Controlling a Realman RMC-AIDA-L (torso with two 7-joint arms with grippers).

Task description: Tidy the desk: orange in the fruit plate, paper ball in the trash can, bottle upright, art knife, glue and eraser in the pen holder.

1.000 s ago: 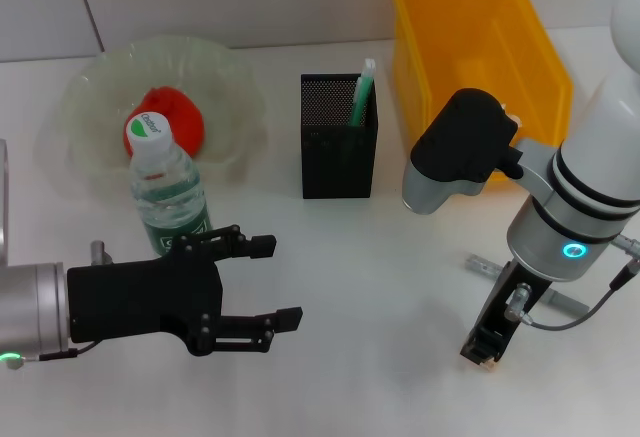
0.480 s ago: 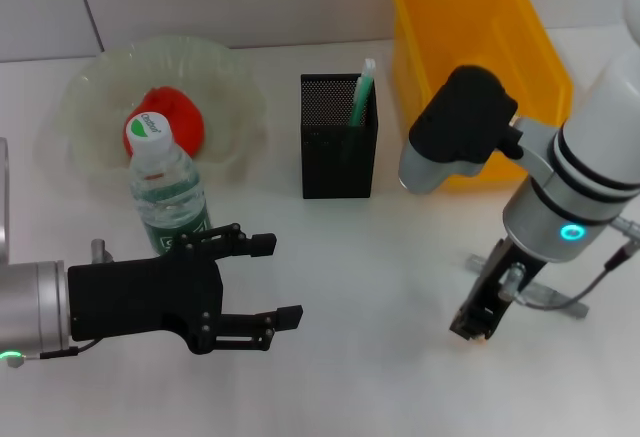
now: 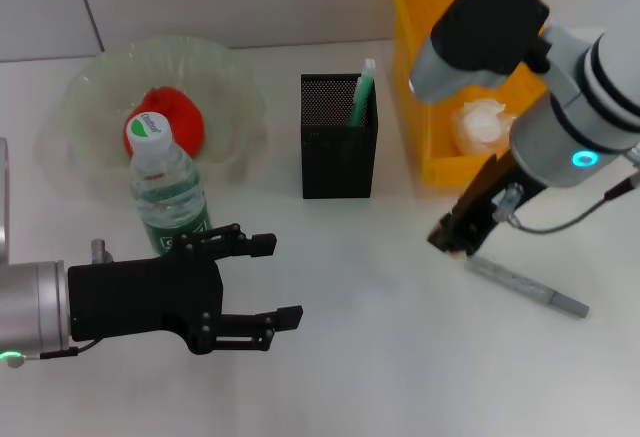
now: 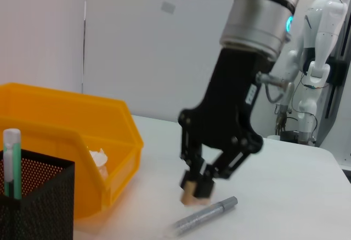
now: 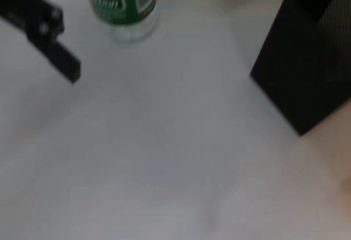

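My right gripper (image 3: 448,240) hangs above the table between the pen holder and the art knife, shut on a small tan eraser (image 4: 190,194). The grey art knife (image 3: 527,288) lies flat on the table just right of it. The black mesh pen holder (image 3: 338,139) holds a green glue stick (image 3: 362,89). A white paper ball (image 3: 482,123) sits in the yellow trash can (image 3: 418,107). In the clear fruit plate (image 3: 95,97) rests the orange (image 3: 178,115). The bottle (image 3: 166,189) stands upright. My left gripper (image 3: 285,281) is open, low at the front left, near the bottle.
The right wrist view shows the bottle's base (image 5: 124,3), a corner of the pen holder (image 5: 312,59) and one left finger (image 5: 45,27) over bare white table. A white wall rises behind the desk.
My right gripper has lifted with the eraser and moved back and leftward toward the pen holder, leaving the art knife behind. Its arm swung up, uncovering the paper ball. The left arm stayed still.
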